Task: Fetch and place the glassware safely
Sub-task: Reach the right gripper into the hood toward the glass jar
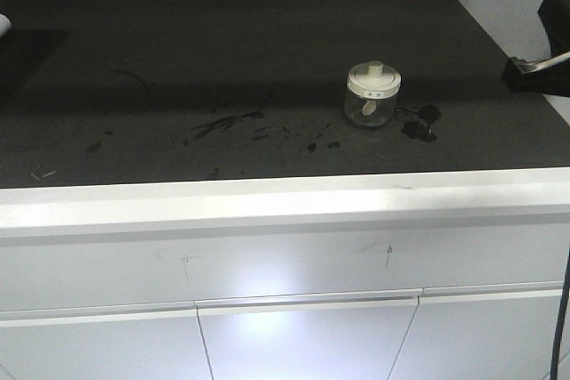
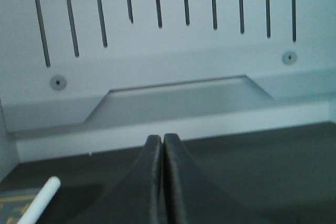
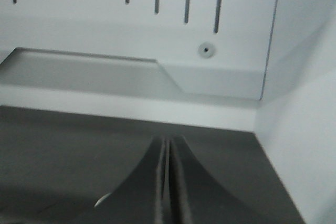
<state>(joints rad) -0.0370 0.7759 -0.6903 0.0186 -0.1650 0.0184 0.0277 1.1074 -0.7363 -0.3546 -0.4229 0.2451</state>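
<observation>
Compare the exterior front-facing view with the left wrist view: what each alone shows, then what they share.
Front view only: the lidded glass jar standing upright, dark smears nearby, white cabinet fronts. Left wrist only: the left gripper, fingers pressed together, a slotted white panel, a white rod. Both: the dark countertop.

Dark countertop (image 1: 267, 33) with black smears (image 1: 227, 122), white drawer fronts (image 1: 303, 335) below, slotted white panel (image 2: 157, 51) behind, perhaps a white rod (image 2: 39, 200)

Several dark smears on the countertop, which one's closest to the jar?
The dense blotch just right of the jar, by its base; the streaky smears sit farther off to its left.
</observation>
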